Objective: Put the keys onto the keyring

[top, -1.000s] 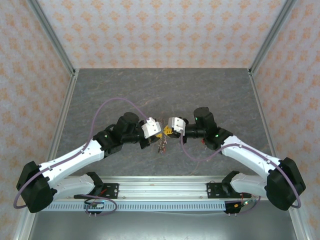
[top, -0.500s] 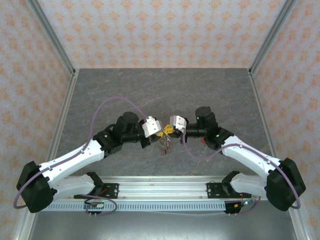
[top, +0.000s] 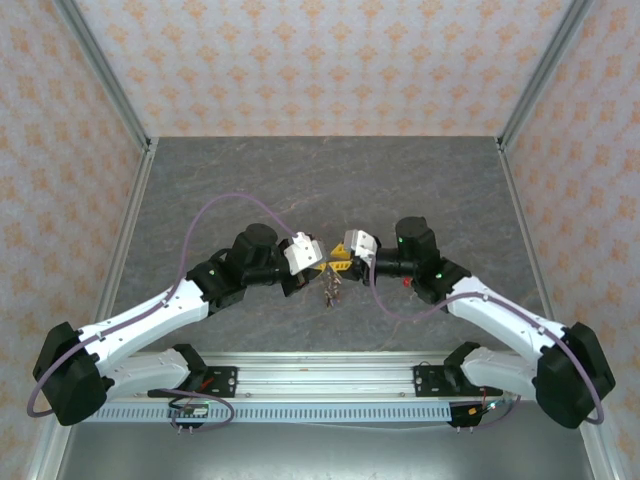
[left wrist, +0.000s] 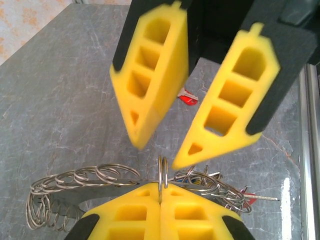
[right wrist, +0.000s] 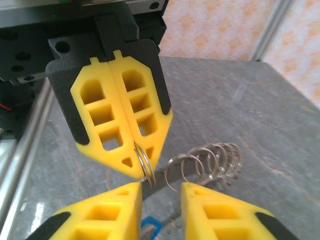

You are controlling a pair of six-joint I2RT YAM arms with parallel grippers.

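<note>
so the left gripper was clamped tight, pads together, on one little split ring that stood upright between them, held up off the table about mid-workspace; the keyring ran crosswise right at those pad tips, a flat grey band with a row of wire loops bunched along it, sticking out to both sides; the right gripper faced it nose to nose with its fingers apart, holding nothing, tips just beside the pinched ring; some keys dangled under the two grippers, and a red-tagged key lay loose on the table beyond them; my read: this was the threading step, and the job wasn't finished with that loose one left to go; to do it well I'd hold the left clamp dead steady so the ring can't twist, and close the right fingers on a single wire rather than a fistful of loops; that wire looked thin and springy, so it could pop out of the pads; couldn't tell which loop joined what, so go slow.
</note>
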